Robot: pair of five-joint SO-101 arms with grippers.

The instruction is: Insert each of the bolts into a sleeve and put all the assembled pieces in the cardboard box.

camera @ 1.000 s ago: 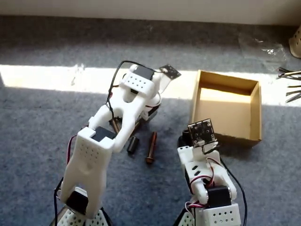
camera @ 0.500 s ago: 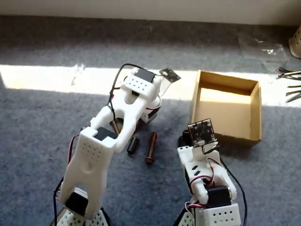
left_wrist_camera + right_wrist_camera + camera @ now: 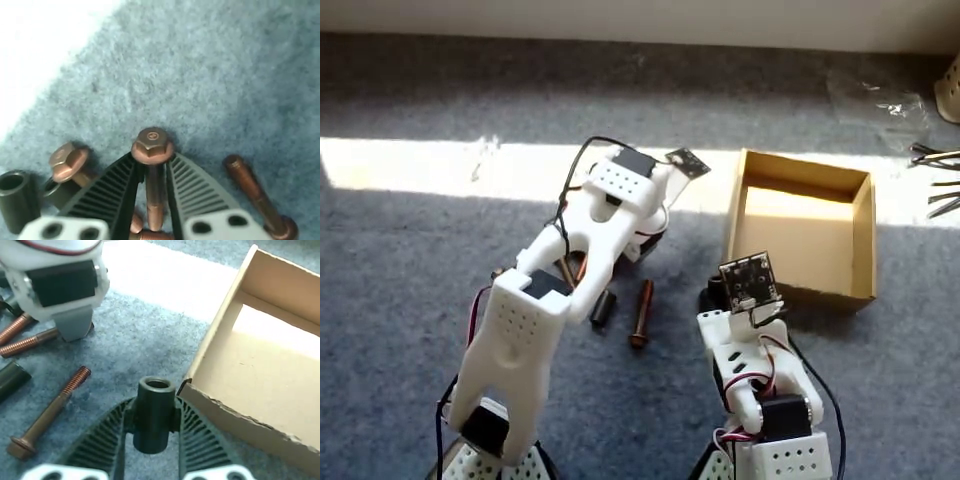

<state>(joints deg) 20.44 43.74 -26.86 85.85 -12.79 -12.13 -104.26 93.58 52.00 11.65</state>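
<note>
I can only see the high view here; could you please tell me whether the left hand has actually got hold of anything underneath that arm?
Observer: Yes, the left hand is shut on a copper-coloured hex-head metal bolt, gripping its shank just below the head.
Operator: Thank you. And on the other side?
Observer: The right hand is shut on a black cylindrical sleeve, whose open bore faces away from the hand.
Operator: Is it over the brown cardboard box yet?
Observer: No, the sleeve sits outside the box, just short of its near corner.
</note>
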